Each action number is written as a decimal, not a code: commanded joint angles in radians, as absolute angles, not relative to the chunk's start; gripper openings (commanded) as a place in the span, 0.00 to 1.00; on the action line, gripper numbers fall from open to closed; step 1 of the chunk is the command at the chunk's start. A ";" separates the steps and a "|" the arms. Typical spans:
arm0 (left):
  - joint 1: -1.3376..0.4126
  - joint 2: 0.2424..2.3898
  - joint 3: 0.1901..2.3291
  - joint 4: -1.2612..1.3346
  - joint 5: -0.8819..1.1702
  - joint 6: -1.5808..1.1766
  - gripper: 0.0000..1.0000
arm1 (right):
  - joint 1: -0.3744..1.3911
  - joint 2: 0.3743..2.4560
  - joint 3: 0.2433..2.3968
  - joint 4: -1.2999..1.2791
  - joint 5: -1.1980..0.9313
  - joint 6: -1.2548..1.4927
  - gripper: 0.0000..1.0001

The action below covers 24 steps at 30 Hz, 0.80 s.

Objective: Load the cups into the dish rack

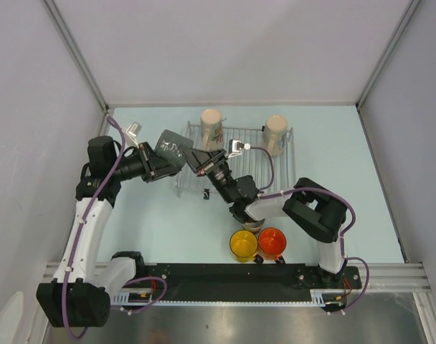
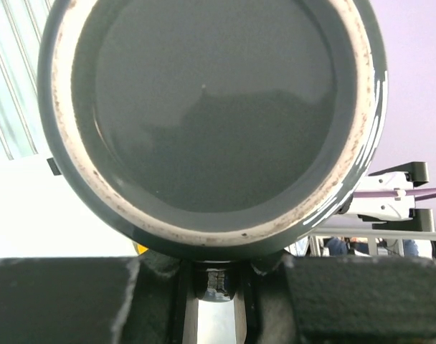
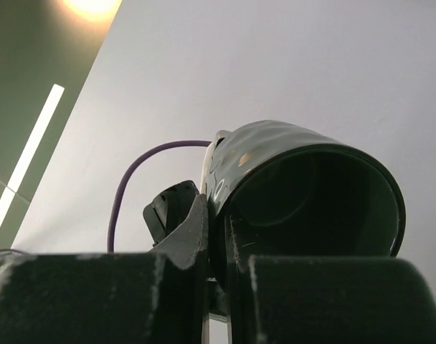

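Yellow cup [image 1: 243, 245] and orange cup [image 1: 272, 244] sit nearest me. Over the dish rack's [image 1: 285, 170] left end, my right gripper [image 3: 219, 231] clamps the dark cup's [image 1: 171, 147] rim. My left gripper [image 2: 216, 297] is pinched narrow under its base; I cannot tell whether it grips.

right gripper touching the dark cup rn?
Touching. In the right wrist view, the right gripper has its fingers pinched on the dark cup at its wall, with no gap.
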State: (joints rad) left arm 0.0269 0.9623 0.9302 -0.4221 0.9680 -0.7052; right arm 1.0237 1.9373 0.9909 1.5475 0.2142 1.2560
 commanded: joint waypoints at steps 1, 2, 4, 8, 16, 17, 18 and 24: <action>0.048 0.968 1.193 0.037 0.807 -0.648 0.01 | 1.180 2.016 0.859 1.606 -0.002 1.178 0.03; 0.046 0.968 1.209 0.008 0.792 -0.603 0.00 | 1.177 2.014 0.853 1.606 -0.002 1.192 0.09; 0.038 0.953 1.216 -0.049 0.750 -0.493 0.00 | 1.166 2.008 0.847 1.606 -0.005 1.195 0.27; 0.017 0.936 1.197 -0.123 0.724 -0.378 0.00 | 1.157 1.984 0.842 1.605 -0.020 1.189 0.41; -0.123 0.949 1.172 -0.236 0.598 -0.189 0.00 | 1.166 1.867 0.798 1.603 -0.118 1.093 0.47; -0.145 0.972 1.173 -0.250 0.562 -0.169 0.00 | 1.170 1.808 0.795 1.598 -0.180 1.072 0.47; -0.182 0.986 1.172 -0.270 0.546 -0.138 0.00 | 1.172 1.769 0.793 1.582 -0.208 1.028 0.47; -0.245 1.121 1.245 -0.359 0.465 -0.061 0.00 | 1.282 1.323 0.938 0.814 -0.252 0.611 0.52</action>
State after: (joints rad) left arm -0.2214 1.0622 1.1416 -0.3470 0.5526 -0.1623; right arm 1.1938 1.6165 0.8021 1.1484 -0.2150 0.9451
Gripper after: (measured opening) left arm 0.215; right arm 0.505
